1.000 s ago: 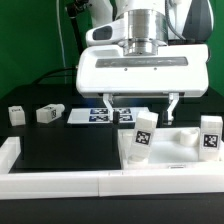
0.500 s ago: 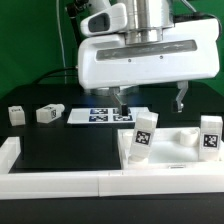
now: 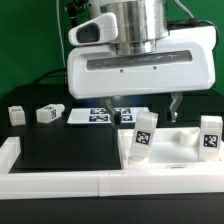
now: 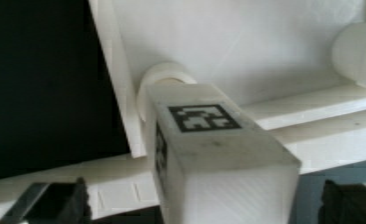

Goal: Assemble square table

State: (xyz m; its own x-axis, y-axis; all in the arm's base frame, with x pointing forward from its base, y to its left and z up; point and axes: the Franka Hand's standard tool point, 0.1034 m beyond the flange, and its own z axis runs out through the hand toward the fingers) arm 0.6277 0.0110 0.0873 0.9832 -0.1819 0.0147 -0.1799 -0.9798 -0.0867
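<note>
End effector (image 3: 142, 106) wide open, gripping nothing, above upright leg (image 3: 143, 135) on square table top (image 3: 176, 152), lower right of exterior frame. Likely step: grasp that leg. Centre jaws round it, descend straight, close on flat sides, don't tilt it. Leg's seat in the top is hidden; wrist view blurred, fingertips cut off.

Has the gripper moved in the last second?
Yes. The gripper looks larger now, having turned almost on the spot.
</note>
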